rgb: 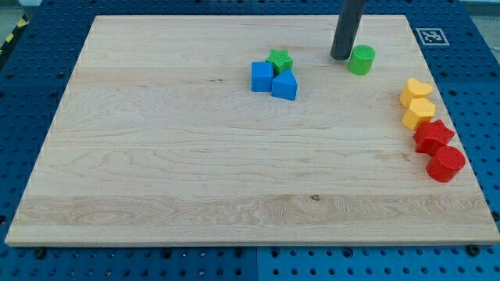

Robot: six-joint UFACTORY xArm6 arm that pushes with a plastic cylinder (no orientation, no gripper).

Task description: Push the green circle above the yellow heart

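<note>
The green circle [361, 59] is a short green cylinder near the view's top right of the wooden board [156, 156]. My tip [341, 58] touches its left side. The yellow heart [416, 90] lies near the board's right edge, to the right of and below the green circle, apart from it.
A yellow hexagon [419, 113], a red star [433, 135] and a red circle [446, 164] run in a line below the yellow heart. A green star [279, 60], a blue square [262, 76] and a blue triangle [285, 84] cluster left of my tip.
</note>
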